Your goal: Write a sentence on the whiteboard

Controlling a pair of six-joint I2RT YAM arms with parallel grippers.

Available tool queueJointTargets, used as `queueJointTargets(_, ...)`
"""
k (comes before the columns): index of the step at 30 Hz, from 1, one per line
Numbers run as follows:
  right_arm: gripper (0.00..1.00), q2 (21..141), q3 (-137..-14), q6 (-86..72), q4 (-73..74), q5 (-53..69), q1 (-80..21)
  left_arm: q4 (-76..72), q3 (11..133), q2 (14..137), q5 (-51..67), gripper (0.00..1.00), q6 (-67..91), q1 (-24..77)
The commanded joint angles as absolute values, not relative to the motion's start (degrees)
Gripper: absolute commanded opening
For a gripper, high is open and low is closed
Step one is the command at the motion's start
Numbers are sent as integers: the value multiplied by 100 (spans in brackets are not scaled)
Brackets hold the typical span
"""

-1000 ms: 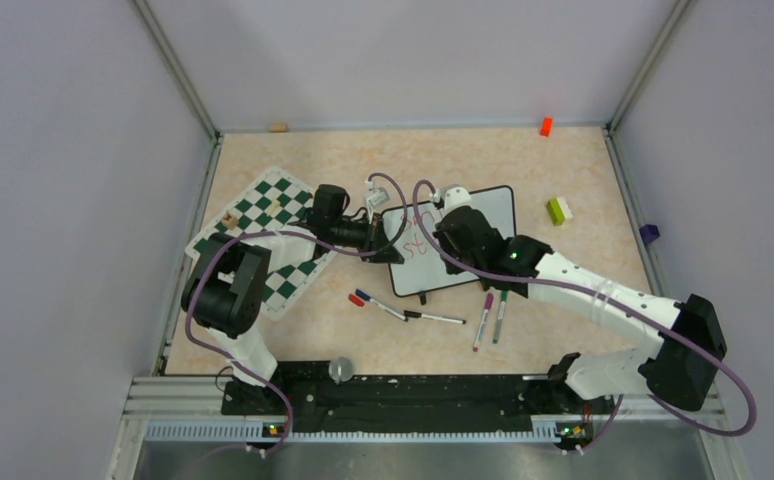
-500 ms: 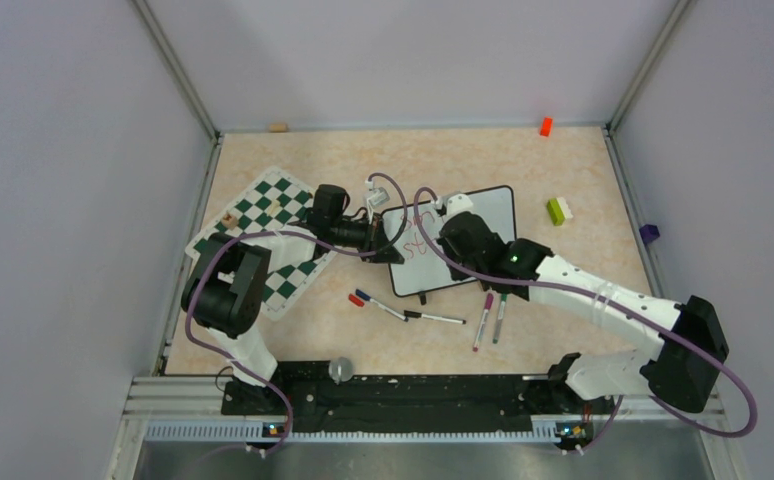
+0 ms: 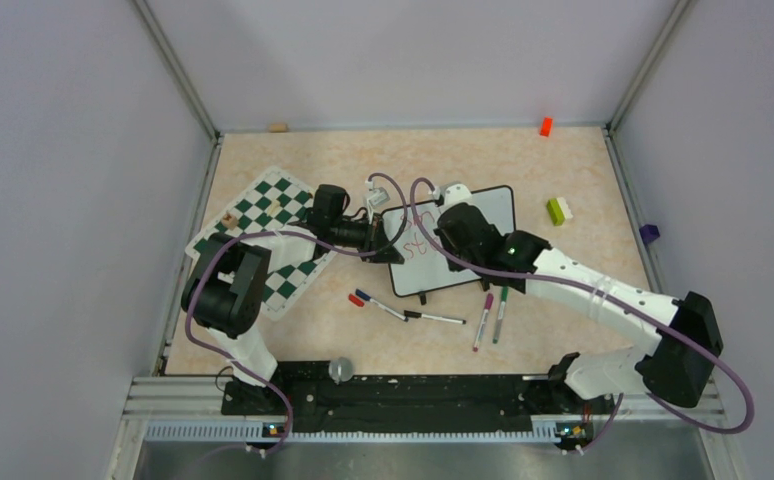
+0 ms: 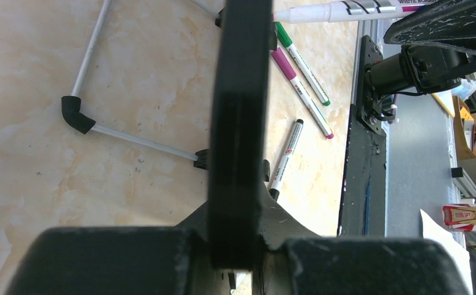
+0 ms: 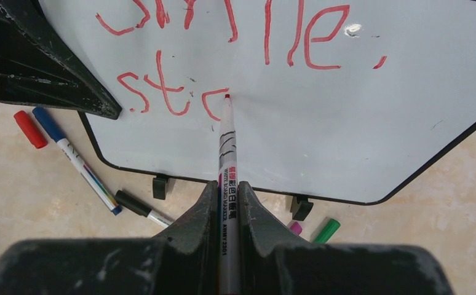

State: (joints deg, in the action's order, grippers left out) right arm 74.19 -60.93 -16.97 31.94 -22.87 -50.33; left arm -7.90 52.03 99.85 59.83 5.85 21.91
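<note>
- Nearest the arm bases, loose marker pens lie on the beige marbled tabletop, just in front of the board.
- The right gripper is clamped tight on a white-barrelled red marker, whose tip is against the board.
- The small, glossy whiteboard with a thin black frame sits mid-table. The left gripper is closed on its left edge.
- The red handwritten sentence reads "smile." above, with "st" and an open curve below.
- The second line appears to be in progress. The next move should close that curve into a letter with light, steady pressure.

We see a beige marbled table in the middle of the top view, boxed by plain pale grey walls at left, top and right; slanted metal posts mark the upper corners, an aluminium rail the bottom edge.
</note>
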Motion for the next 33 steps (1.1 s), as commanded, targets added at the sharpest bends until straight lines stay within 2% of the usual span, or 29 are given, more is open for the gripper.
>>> queueJointTargets(1, 0, 7506, -6354, -1612, 2967, -2445, -4913, -493, 5271, 9885, 5352, 0, 437, 2233)
queueJointTargets(17, 0, 7084, -5649, -1904, 3229, -2382, -4917, -501, 5256, 9862, 5349, 0, 435, 2241)
queueJointTargets(33, 0, 6935, -6302, -1617, 3216, -2404, -4826, -501, 5249, 9852, 5334, 0, 426, 2238)
